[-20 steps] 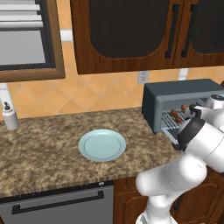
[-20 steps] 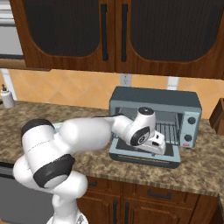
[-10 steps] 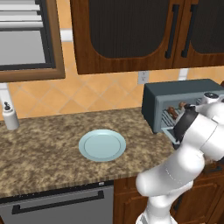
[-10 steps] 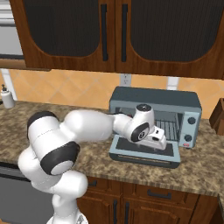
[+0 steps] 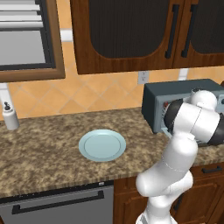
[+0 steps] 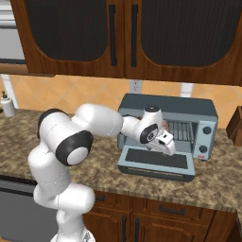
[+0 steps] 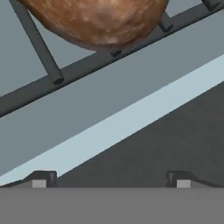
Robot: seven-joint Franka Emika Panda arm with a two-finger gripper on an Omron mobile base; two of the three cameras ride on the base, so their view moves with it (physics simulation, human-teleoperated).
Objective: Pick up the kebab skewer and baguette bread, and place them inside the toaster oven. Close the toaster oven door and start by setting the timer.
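The toaster oven (image 6: 189,108) stands on the counter with the toaster oven door (image 6: 158,160) folded down flat in front of it. My gripper (image 6: 166,144) hovers over the door at the oven's mouth, open and holding nothing. In the hand view the baguette bread (image 7: 96,22), a rounded tan-orange mass, lies on the wire rack (image 7: 41,48) just ahead of my gripper (image 7: 109,180). The dark door glass (image 7: 175,131) lies below the fingertips (image 7: 40,179). From the left base view my arm covers most of the toaster oven (image 5: 175,94). The kebab skewer is partly hidden behind the hand.
A pale blue plate (image 5: 102,145) sits mid-counter, and a soap dispenser (image 5: 9,116) stands at the far left. Two knobs (image 6: 206,131) are on the oven's right panel. A brown wooden block (image 6: 236,125) stands right of the oven. Wall cabinets hang overhead.
The arm has folded in toward the oven, its elbow swinging right and up. The hand stays at the oven's mouth with the jaws open.
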